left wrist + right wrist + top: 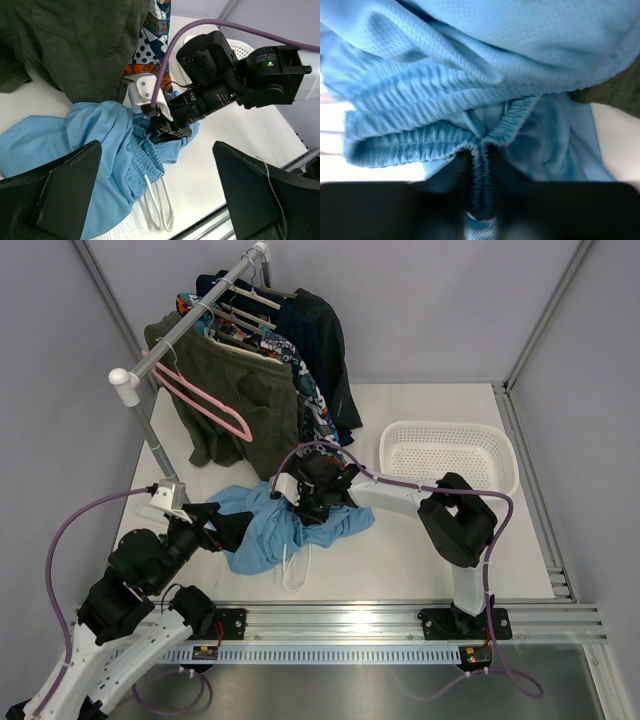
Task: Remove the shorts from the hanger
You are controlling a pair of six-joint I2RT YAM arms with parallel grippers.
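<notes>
Blue mesh shorts [250, 532] lie crumpled near the desk's [420, 550] front edge, waistband [420, 150] pinched in the right claw [303, 503]; left claw [218, 530] gapes empty.

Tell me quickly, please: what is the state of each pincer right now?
Left pincer: open, holding nothing.
Right pincer: closed on the waistband of the light blue mesh shorts.

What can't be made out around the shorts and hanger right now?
- Drawstring: top and left wrist views show only a white loop; shorts cover the rest.
- Right gripper tips: right wrist view, dark blur at the bottom edge.
</notes>
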